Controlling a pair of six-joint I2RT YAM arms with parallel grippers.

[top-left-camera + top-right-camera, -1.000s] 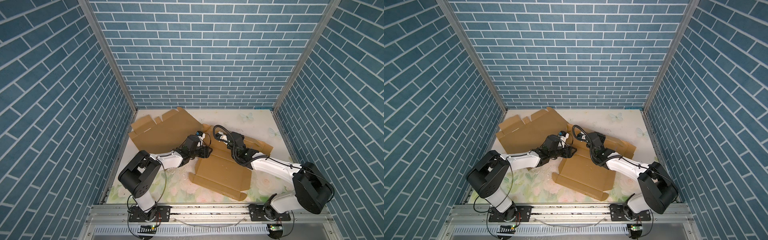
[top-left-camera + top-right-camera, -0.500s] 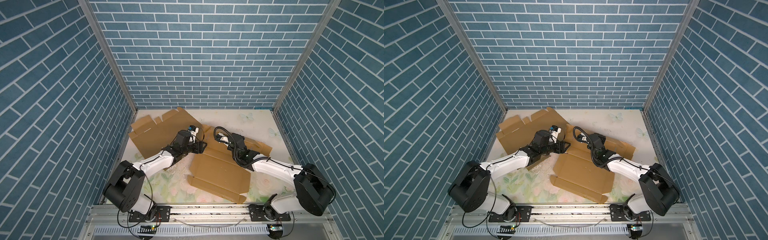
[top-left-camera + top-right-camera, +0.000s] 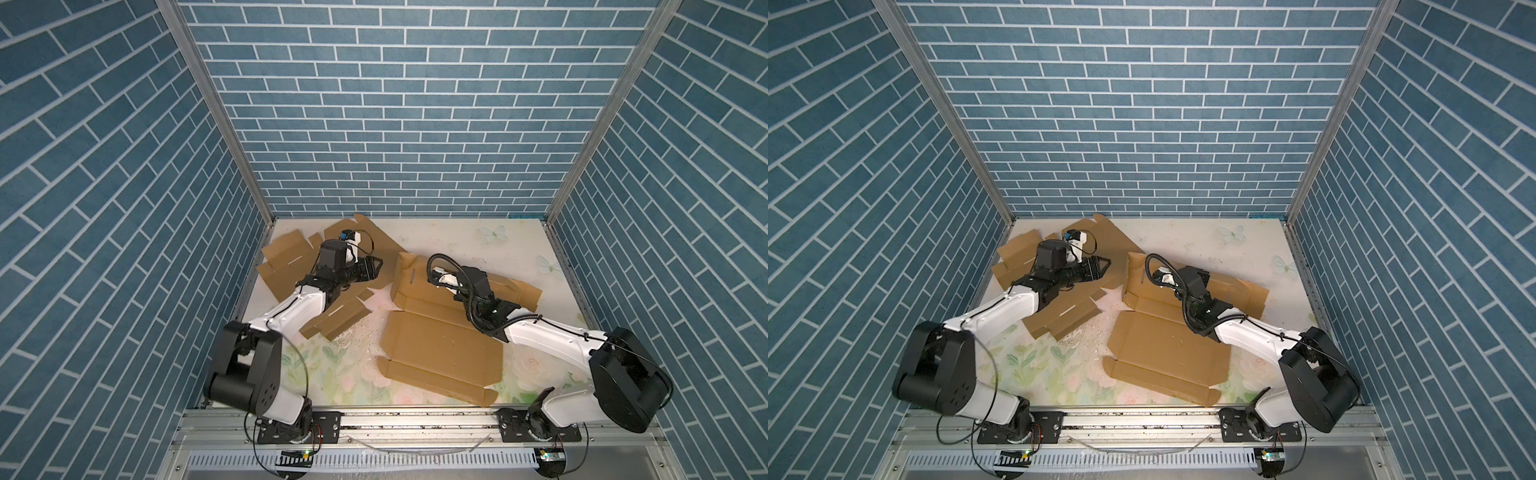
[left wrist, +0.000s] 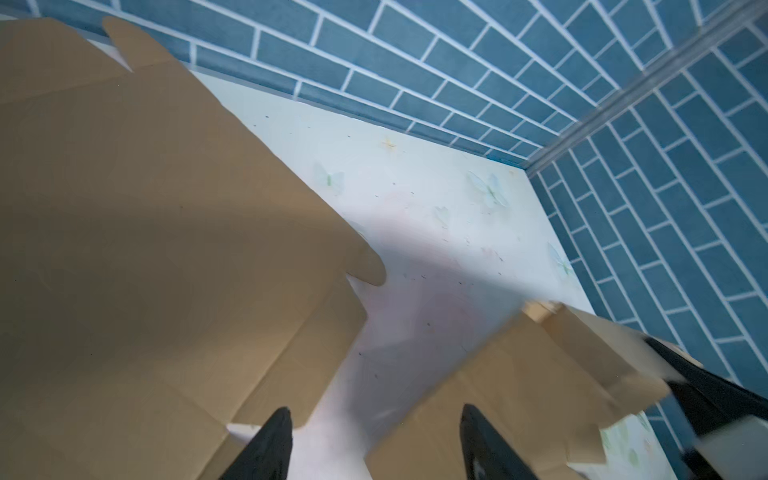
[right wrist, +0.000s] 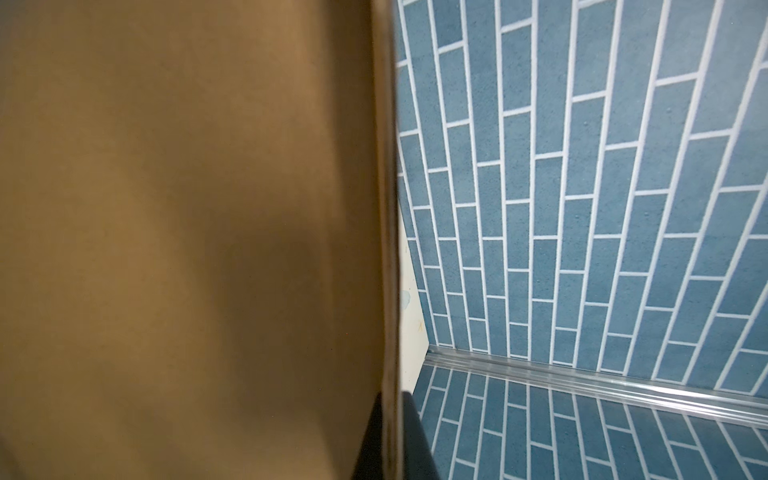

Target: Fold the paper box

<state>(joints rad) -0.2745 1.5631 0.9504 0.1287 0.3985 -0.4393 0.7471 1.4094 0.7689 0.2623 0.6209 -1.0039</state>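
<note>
Left claw (image 4: 374, 409) moved up and to the rear left, open. Right claw (image 5: 392, 415) clamps upright flap (image 5: 187, 208) of brown flat cardboard box (image 3: 440, 345); fold slowly along crease beneath claw.

The table (image 3: 457, 245) is a pale surface printed with flowers and butterflies, and two brown cardboard pieces lie on it. A flat cardboard sheet (image 3: 286, 266) fills the rear left corner, running along the left edge. The unfolded paper box (image 3: 440, 345) spreads from the middle to the front edge, right of centre, with its rear left flap raised. A strip of bare surface separates them.
</note>
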